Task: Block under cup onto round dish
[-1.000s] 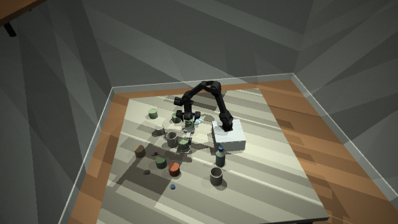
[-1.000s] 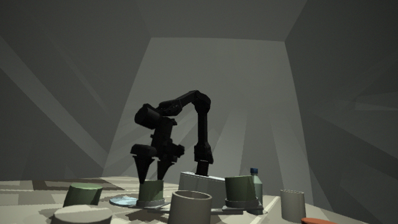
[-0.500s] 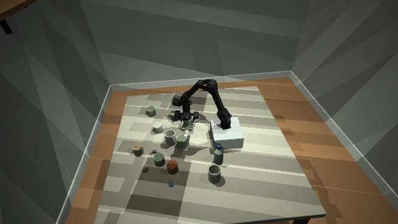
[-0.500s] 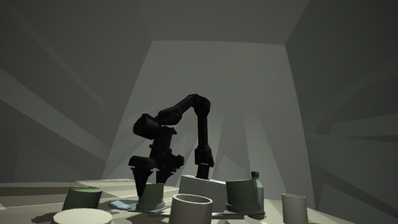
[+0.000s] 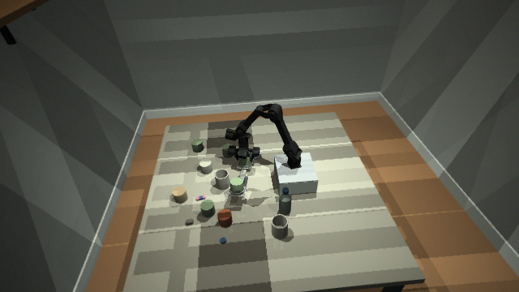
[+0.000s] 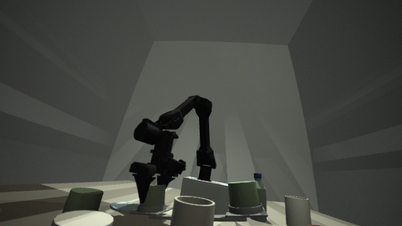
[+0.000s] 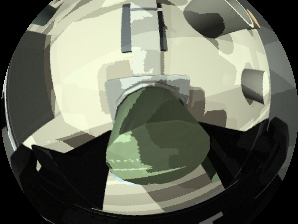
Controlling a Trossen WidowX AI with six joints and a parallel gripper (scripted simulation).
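Two green cups stand on the ends of a small balance (image 5: pixel 242 175). The far cup (image 5: pixel 245 163) (image 6: pixel 156 197) (image 7: pixel 156 137) sits on its pad. My gripper (image 5: pixel 244 156) (image 6: pixel 152 193) (image 7: pixel 154 131) is lowered around this cup, with one finger on each side, and it is open. The near cup (image 5: pixel 237 185) (image 6: pixel 241 194) stands apart on the other pad. The round light-blue dish (image 6: pixel 120 206) lies on the table just beside the far cup. A small grey block is in sight.
The arm's white base box (image 5: pixel 296 174) (image 6: pixel 204 191) stands right of the balance, with a bottle (image 5: pixel 285 201) (image 6: pixel 259 185) beside it. Grey hollow cups (image 5: pixel 222 179) (image 5: pixel 280 226) (image 6: pixel 192 210), green cylinders (image 5: pixel 197 145) (image 5: pixel 208 208) (image 6: pixel 82 199) and an orange one (image 5: pixel 225 217) crowd the left.
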